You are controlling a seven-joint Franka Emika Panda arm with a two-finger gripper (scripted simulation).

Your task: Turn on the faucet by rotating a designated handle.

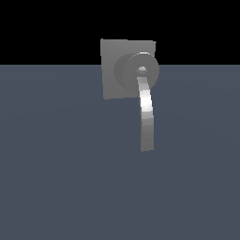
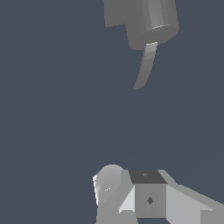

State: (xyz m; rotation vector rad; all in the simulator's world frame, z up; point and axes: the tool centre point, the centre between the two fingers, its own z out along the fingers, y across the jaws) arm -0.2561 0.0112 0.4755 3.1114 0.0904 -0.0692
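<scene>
1. On the flat blue-grey floor [image 1: 56,178] — the largest thing in view — the faucet [image 1: 127,70] is set upright, near the far edge of that surface in the exterior view, where black background begins. No other object is seen around it, so an approach is judged to be open from most sides.

2. The square plate [image 1: 112,51] is placed at the back as the mount; it is partly covered by the round hub [image 1: 133,70], which stands out in front of it and serves as the pivot.

3. The handle [image 1: 146,117] is joined to the hub at a small central hole and is hung downward and a little toward the exterior view's right, curved, with a bright sheen along its middle. Its free end is well away from the pivot — judged the best place to push, since leverage is greatest there.

4. The gripper [image 2: 131,197] is seen only in the wrist view, well apart from the faucet [image 2: 144,22] and its handle [image 2: 146,65]. Nothing is held or touched. Only blocky grey and white parts are shown, and the fingertips are not made out, so whether it is spread or closed cannot be told.

5. The turning is judged not yet begun; the gap to the handle must be closed first.

6. No brand, label or writing can be read anywhere.
</scene>
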